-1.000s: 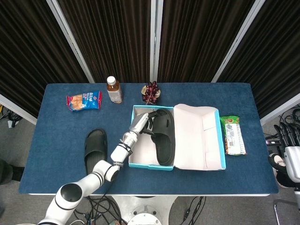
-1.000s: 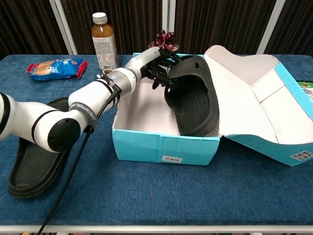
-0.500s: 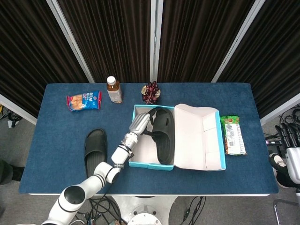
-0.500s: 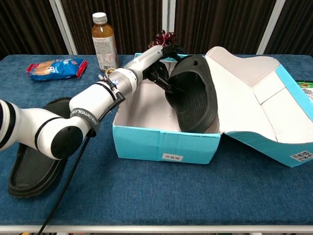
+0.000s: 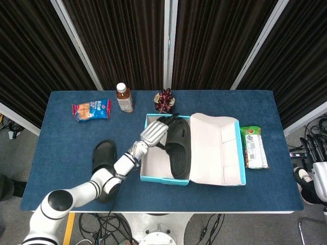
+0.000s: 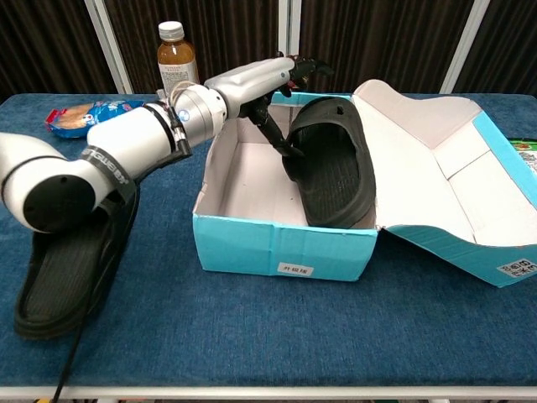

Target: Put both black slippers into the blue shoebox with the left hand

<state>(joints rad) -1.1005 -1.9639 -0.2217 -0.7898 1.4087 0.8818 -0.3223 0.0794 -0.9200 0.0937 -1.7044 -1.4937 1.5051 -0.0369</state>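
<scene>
Dark pleated curtains with pale metal uprights back a table covered in deep blue cloth [image 5: 61,153]. From the head view, the open blue cardboard shoebox [image 5: 164,179] sits mid-table with its white-lined lid [image 5: 217,148] folded out flat to the right. One black rubber slipper [image 5: 179,148] lies inside along the box's right wall. The second black rubber slipper [image 5: 103,158] lies on the cloth left of the box, partly covered by the white left arm. The left hand [image 5: 153,133] hangs over the box's rear left part, beside the boxed slipper; from here I cannot tell how its fingers lie. Along the far edge stand a blue and red snack bag [image 5: 92,109], a capped bottle of amber drink [image 5: 124,98] and a small dark red bunch of grapes [image 5: 164,100]. A green snack packet [image 5: 253,147] lies right of the lid. At the frame's right edge the right hand shows, with dark fingers and a pale palm.

The chest view shows more: the left hand [image 6: 277,77] is raised above the box's back rim, dark fingers [image 6: 315,65] loosely spread and holding nothing, with one dark finger reaching down to the boxed slipper's [image 6: 331,164] strap. That slipper leans tilted against the right wall. The outer slipper [image 6: 63,269] lies flat, sole down, under the forearm.
</scene>
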